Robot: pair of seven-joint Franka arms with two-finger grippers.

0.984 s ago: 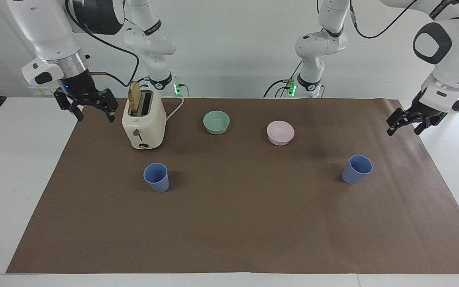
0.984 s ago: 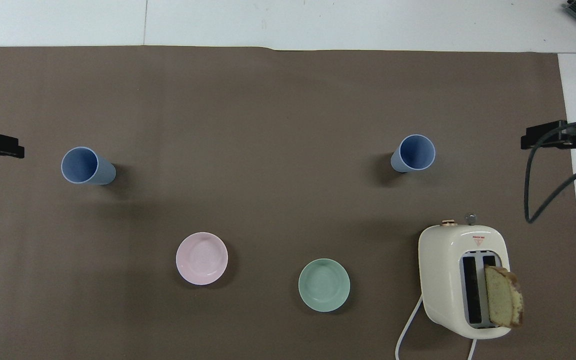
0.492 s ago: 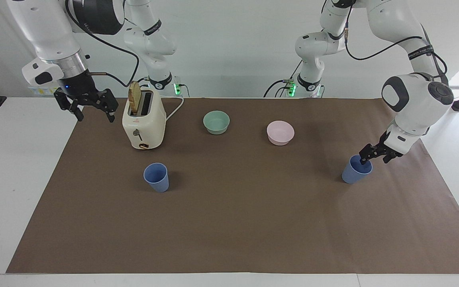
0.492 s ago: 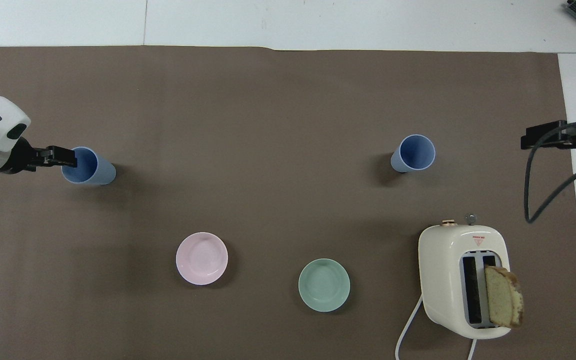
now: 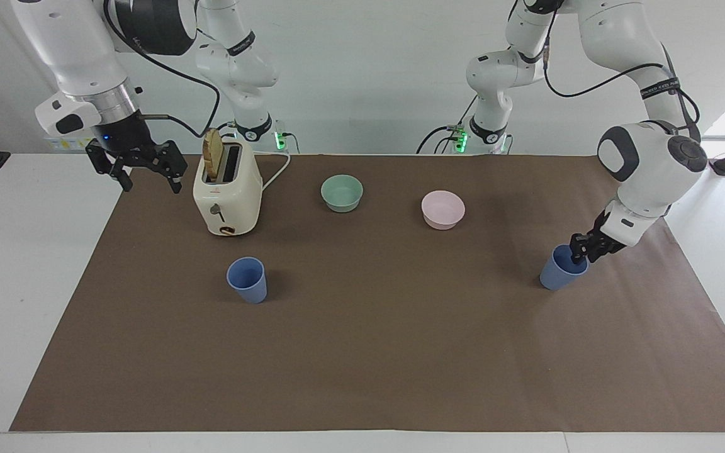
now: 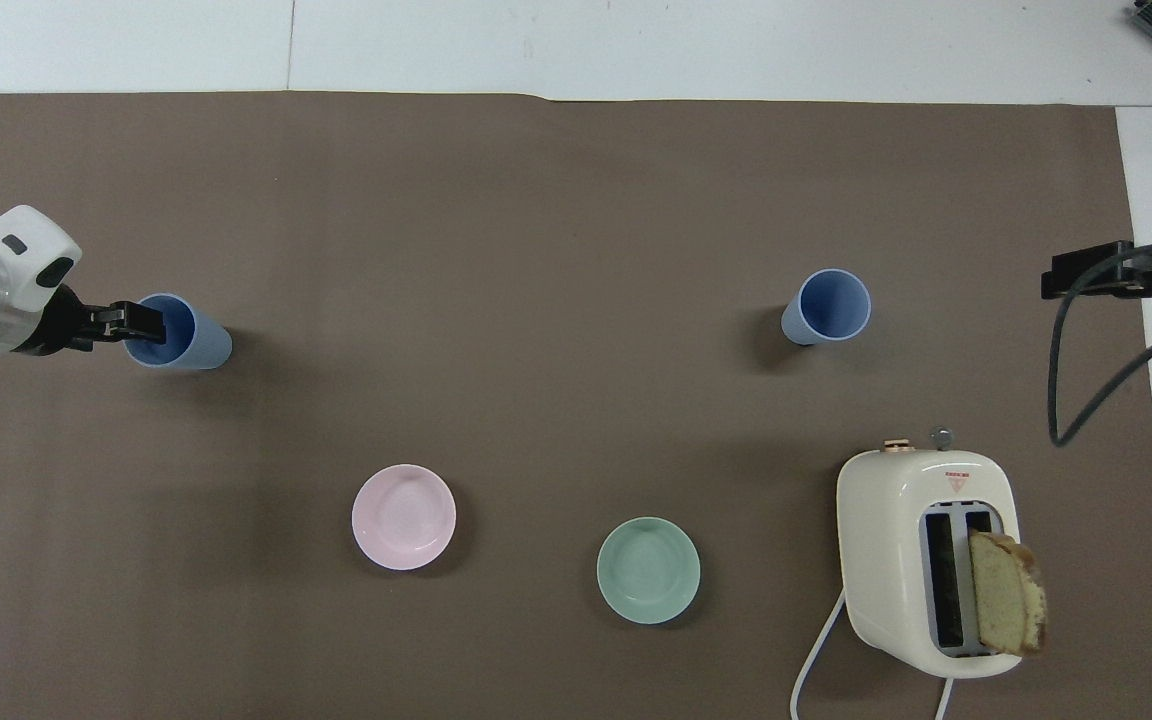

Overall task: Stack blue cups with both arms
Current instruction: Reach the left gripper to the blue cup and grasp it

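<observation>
Two white robot arms are seen at a surface covered by a brown mat (image 5: 362,352). The left tool (image 5: 583,250) has been brought down from beside the mat's edge to the blue cup (image 5: 562,268) at the left arm's end, and in the last half second its fingers have been drawn in on the cup's rim, one finger inside the mouth and one outside the wall. The rim is judged to be pinched, so the first pickup of the task appears to be underway, though the cup is not yet lifted and stands on the mat. In the overhead view, the same tool (image 6: 141,321) is seen at the rim of that cup (image 6: 186,335).

The right tool (image 5: 146,167) is held released, fingers spread, in the air over the mat's edge beside the toaster (image 5: 227,192); the right arm is waiting and has not moved.

The second blue cup (image 5: 247,279) is set upright on the mat toward the right arm's end, farther from the robots than the toaster, and is untouched. Both cups are small, matte blue, tapered tumblers without handles, mouths upward and empty. They are well apart, so nothing is stacked yet.

A slice of bread (image 5: 213,155) is standing in the toaster. A green bowl (image 5: 342,192) and a pink bowl (image 5: 442,209) are placed between the arms, nearer to the robots than the cups.
</observation>
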